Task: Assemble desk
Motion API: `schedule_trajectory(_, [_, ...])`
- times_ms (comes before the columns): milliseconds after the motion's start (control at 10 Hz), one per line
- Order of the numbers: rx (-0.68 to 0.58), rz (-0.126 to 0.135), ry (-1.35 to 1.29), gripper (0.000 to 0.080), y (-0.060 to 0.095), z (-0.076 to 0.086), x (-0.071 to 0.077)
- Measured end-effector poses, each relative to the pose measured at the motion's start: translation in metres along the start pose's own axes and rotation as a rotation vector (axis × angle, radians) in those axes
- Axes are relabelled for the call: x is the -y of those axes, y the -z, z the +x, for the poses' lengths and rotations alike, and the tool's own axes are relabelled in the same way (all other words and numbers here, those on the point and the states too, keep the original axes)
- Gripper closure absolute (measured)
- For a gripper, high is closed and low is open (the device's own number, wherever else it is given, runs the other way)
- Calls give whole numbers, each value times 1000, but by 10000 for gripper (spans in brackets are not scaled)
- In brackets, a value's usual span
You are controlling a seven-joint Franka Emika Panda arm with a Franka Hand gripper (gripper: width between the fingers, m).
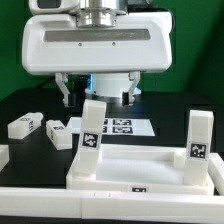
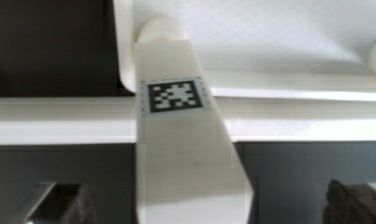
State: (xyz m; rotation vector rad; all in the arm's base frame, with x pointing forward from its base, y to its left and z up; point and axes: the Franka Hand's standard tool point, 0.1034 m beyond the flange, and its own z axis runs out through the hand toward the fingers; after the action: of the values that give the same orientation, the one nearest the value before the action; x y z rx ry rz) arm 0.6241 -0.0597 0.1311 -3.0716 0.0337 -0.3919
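Observation:
The white desk tabletop lies at the front with its rim up. Two white square legs stand upright on it, one at its corner on the exterior view's left and one at the right, each with a black-and-white tag. My gripper is open just above the left leg, with its dark fingers apart on either side. In the wrist view this tagged leg runs up between the two fingertips of the gripper without touching them, and the tabletop lies behind it.
Two loose white legs lie on the black table at the exterior view's left, and a third shows at the edge. The marker board lies behind the tabletop. A long white bar runs along the front.

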Motion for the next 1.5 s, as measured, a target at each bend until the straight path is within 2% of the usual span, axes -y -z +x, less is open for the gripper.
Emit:
schedule_trajectory(200, [150, 45, -1, 150, -1, -5, 6])
schedule_trajectory(300, [175, 53, 3, 150, -1, -3, 8])
schedule_trajectory(400, [182, 46, 14, 150, -2, -3, 8])
schedule_trajectory(500, [180, -10, 63, 150, -3, -1, 3])
schedule_trajectory(600, [167, -42, 66, 150, -5, 2, 0])
schedule_trajectory(700, [148, -60, 63, 150, -5, 6, -1])
schedule_trajectory(1300, [136, -61, 73, 150, -8, 8, -3])
schedule_trajectory(1400, [136, -61, 73, 268, -8, 8, -3])
schedule_trajectory(1500, [136, -61, 73, 442, -8, 8, -3])
